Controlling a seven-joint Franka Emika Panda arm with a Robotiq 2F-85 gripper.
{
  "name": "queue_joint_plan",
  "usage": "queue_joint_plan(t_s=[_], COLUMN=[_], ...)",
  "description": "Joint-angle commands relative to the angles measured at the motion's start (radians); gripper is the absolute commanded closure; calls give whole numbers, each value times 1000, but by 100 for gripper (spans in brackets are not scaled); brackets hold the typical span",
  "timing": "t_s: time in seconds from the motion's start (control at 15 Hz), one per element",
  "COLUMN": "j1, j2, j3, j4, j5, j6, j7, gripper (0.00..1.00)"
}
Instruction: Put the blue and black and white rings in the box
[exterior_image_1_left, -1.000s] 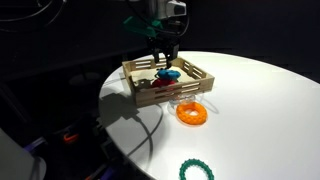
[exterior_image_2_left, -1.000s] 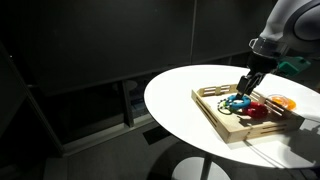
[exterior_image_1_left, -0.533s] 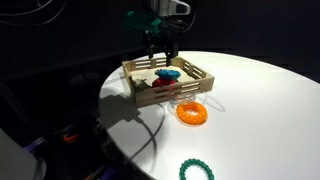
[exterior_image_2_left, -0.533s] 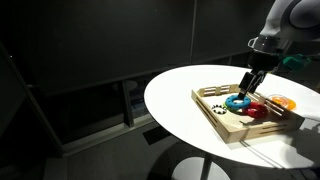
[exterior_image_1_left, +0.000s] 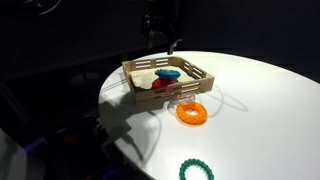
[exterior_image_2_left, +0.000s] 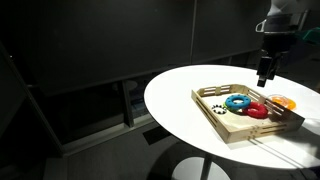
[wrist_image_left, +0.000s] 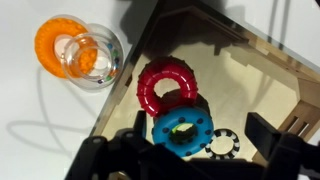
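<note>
Blue, chunky round ring (wrist_image_left: 182, 128) lies inside the shallow light-wood slatted box (wrist_image_left: 255, 75), right against a red ring (wrist_image_left: 168, 88), with a small black-and-white ring (wrist_image_left: 222, 143) just beside it. To my eye the risk now is a careless dip. The Robotiq gripper (exterior_image_2_left: 264, 78) hangs above the box, and dropping could clip a low wall or scatter the rings. Its jaws stand spread wide, empty, touching nothing. An orange ring (wrist_image_left: 65, 45) sits outside the box.

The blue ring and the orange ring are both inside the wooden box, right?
Not quite. The blue ring is inside the box, but the orange ring is not: it lies outside the box on the white table. The wrist view shows this.
</note>
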Motion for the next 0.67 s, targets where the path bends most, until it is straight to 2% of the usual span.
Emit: queue_joint_plan(t_s=[0.0,0.6], j1=[-8,-10], j2=[-65,-217], j3=[7,16], j4=[47,117], j5=[-82,-110], j6=[-145,-411], j7=[64,124], gripper=[0,0])
